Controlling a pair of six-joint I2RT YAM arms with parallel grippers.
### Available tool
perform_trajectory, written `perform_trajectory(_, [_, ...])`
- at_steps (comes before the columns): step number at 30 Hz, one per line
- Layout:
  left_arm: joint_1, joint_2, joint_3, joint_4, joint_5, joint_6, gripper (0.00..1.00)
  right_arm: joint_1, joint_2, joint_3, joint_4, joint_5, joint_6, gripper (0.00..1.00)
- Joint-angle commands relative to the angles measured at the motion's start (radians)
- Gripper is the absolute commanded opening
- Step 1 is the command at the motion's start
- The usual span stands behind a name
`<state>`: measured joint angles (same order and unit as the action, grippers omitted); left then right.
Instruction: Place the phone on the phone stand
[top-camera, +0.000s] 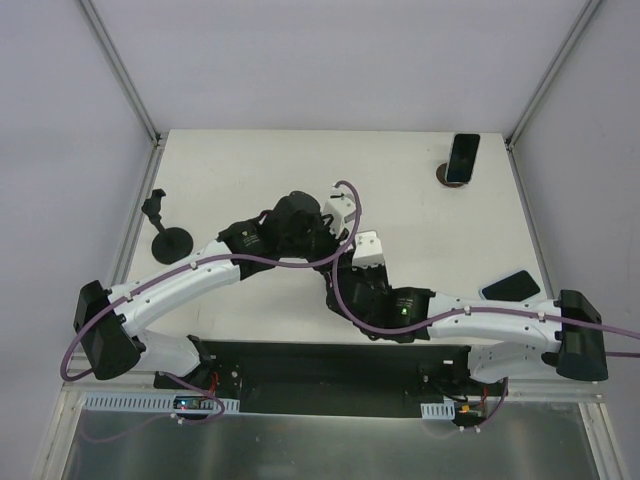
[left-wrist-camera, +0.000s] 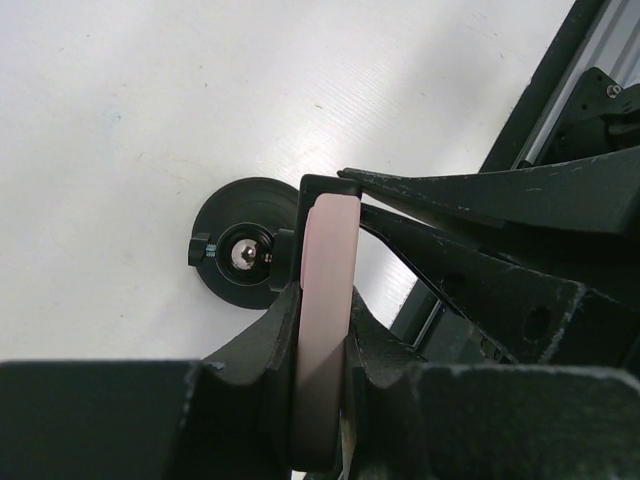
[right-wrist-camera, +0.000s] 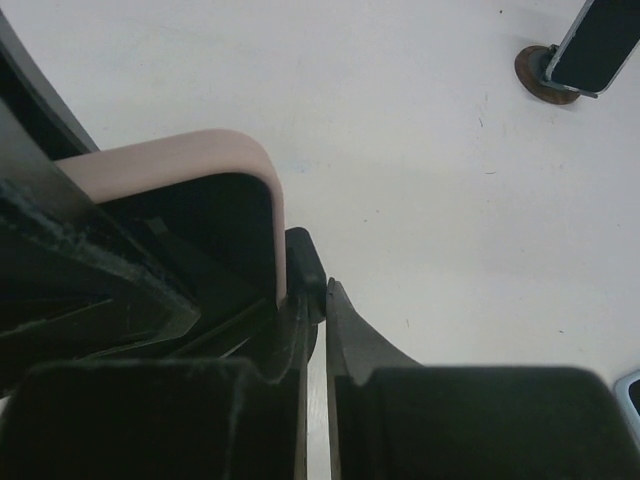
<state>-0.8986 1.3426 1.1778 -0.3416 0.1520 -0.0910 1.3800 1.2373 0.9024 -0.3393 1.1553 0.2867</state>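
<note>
We start with the table, where the two arms meet near its middle. The left arm reaches in from 8 o'clock and the right arm from 4 o'clock, their wrists close together.

The left gripper is clenched on the phone. The phone has a pink case and shows edge-on in the left wrist view, with a finger hugging each broad face. It is at mid-table, on a black stand. The right gripper has its fingers drawn almost together, with only a thin slit between them and the tips just beside the phone's far end. We cannot tell whether they pinch anything there.

Another black stand waits at 9 o'clock, well apart from both wrists. The left wrist view shows a round base on the table past the phone's end, and we take it to be the stand under the phone. A second phone sits on a brown stand at 1 o'clock, and a third phone lies flat at 4 o'clock. We judge that neither is ours.

To do this well, we would first draw the right fingers clear, so nothing twists the phone in the left grip. Then we would square its lower edge to the cradle. We would let go only once it rests. A smooth case may slip between hard fingers, so no jerks.
</note>
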Motion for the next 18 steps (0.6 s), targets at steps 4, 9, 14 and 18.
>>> perform_trajectory(4, [0.053,0.102,-0.055,0.151,-0.554,0.004,0.0,0.166,0.043,0.259,-0.041,0.056,0.236,0.0])
perform_trajectory(9, [0.053,0.11,-0.043,0.15,-0.522,-0.026,0.0,0.208,0.258,0.562,-0.563,0.172,0.604,0.0])
perform_trajectory(14, [0.053,0.095,-0.04,0.151,-0.505,-0.01,0.0,0.234,0.344,0.667,-0.784,0.193,0.79,0.07])
perform_trajectory(18, [0.053,0.082,-0.047,0.151,-0.471,-0.007,0.0,0.241,0.312,0.624,-0.704,0.19,0.679,0.26])
